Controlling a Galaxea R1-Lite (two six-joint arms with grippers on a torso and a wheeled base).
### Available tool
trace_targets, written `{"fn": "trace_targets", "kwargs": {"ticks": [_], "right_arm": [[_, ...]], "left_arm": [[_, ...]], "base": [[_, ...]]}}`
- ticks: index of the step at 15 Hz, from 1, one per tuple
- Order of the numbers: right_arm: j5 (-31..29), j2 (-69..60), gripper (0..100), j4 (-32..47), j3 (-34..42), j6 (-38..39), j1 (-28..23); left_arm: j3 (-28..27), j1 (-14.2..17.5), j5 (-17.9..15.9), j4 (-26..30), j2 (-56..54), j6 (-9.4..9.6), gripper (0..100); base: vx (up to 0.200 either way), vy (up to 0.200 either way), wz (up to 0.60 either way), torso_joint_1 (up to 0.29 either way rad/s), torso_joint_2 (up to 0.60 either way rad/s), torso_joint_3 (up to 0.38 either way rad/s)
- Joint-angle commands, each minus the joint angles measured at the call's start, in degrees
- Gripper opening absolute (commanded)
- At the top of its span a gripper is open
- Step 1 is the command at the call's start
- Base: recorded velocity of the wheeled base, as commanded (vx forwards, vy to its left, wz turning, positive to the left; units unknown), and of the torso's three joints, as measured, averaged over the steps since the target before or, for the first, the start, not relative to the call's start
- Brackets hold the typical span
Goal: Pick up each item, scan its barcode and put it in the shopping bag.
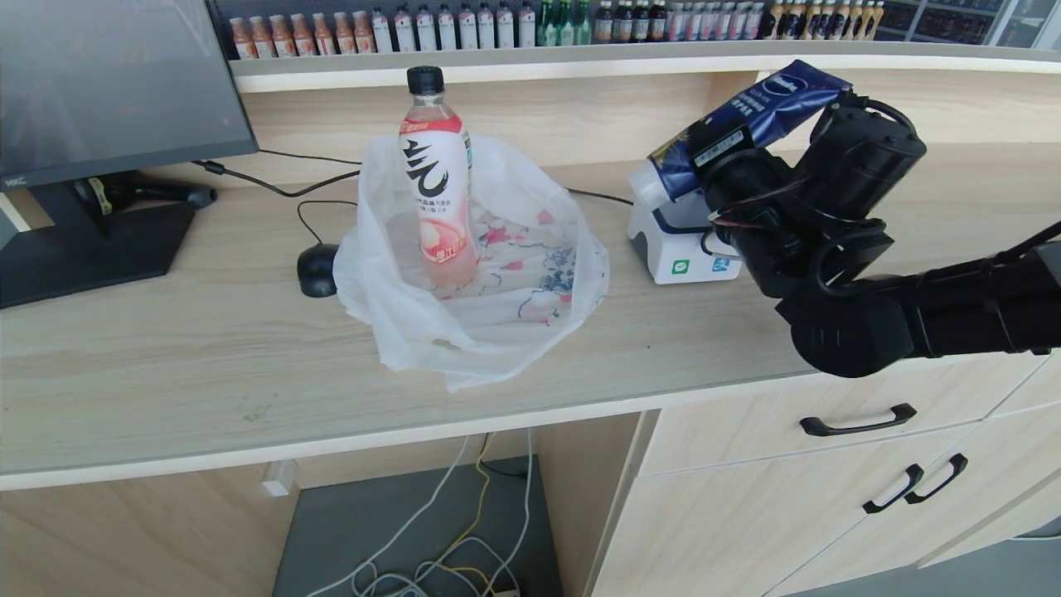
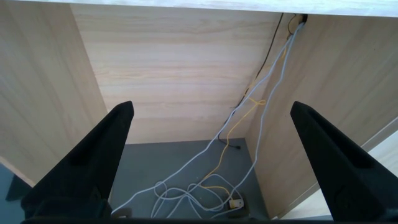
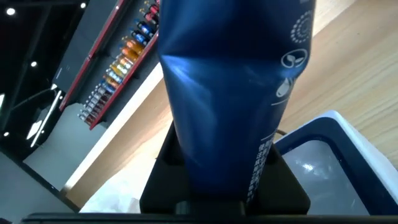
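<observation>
While the right gripper [image 1: 719, 162] is clamped on a blue packet [image 1: 750, 112], the head view shows that packet held tilted in the air to the right of the shopping bag [image 1: 398, 332], just above the white scanner [image 1: 675, 249], which stands on the counter [image 1: 207, 365] near the bag's right side. Inside the bag, whose mouth lies open, a pink bottle [image 1: 438, 178] with a black cap stands upright. A black mouse [image 1: 317, 269] sits just beside the bag's left edge, and a dark monitor [image 1: 108, 75] stands farther left of the bag. From the left wrist view, the left gripper [image 2: 211, 162] has its fingers spread wide with nothing between them; it hangs in front of the wooden recess under the counter that carries the bag, with loose cables [image 2: 199, 193] on a grey floor beyond. From the right wrist view, the blue packet rises out of the closed jaws, with the scanner's window just behind it and a white fold of the bag low at the edge
</observation>
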Motion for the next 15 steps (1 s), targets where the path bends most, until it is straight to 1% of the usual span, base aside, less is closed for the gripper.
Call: {"fn": "trace_targets", "kwargs": {"ticks": [1,3,6,13,15], "right_arm": [[-0.1,0.0,0,0.6,-1.7,0.2,0.0],[-0.1,0.1,0,0.7,-1.7,0.6,-0.1],[-1.6,0.2,0,0.7,-0.9,4.1,-0.1],[-1.6,1.1,0,0.7,-0.6,4.3,-0.4],[-1.7,1.1,0,0.7,-0.5,4.6,-1.4]], "left_arm": [[0.0,0.0,0.0,0.0,0.0,-0.02,100],[0.0,0.0,0.0,0.0,0.0,-0.02,100],[0.0,0.0,0.0,0.0,0.0,-0.02,100],[0.0,0.0,0.0,0.0,0.0,-0.02,100],[0.0,0.0,0.0,0.0,0.0,-0.02,100]], "base": [[0.000,0.000,0.00,0.000,0.00,0.000],[0.000,0.000,0.00,0.000,0.00,0.000],[0.000,0.000,0.00,0.000,0.00,0.000],[0.000,0.000,0.00,0.000,0.00,0.000],[0.000,0.000,0.00,0.000,0.00,0.000]]}}
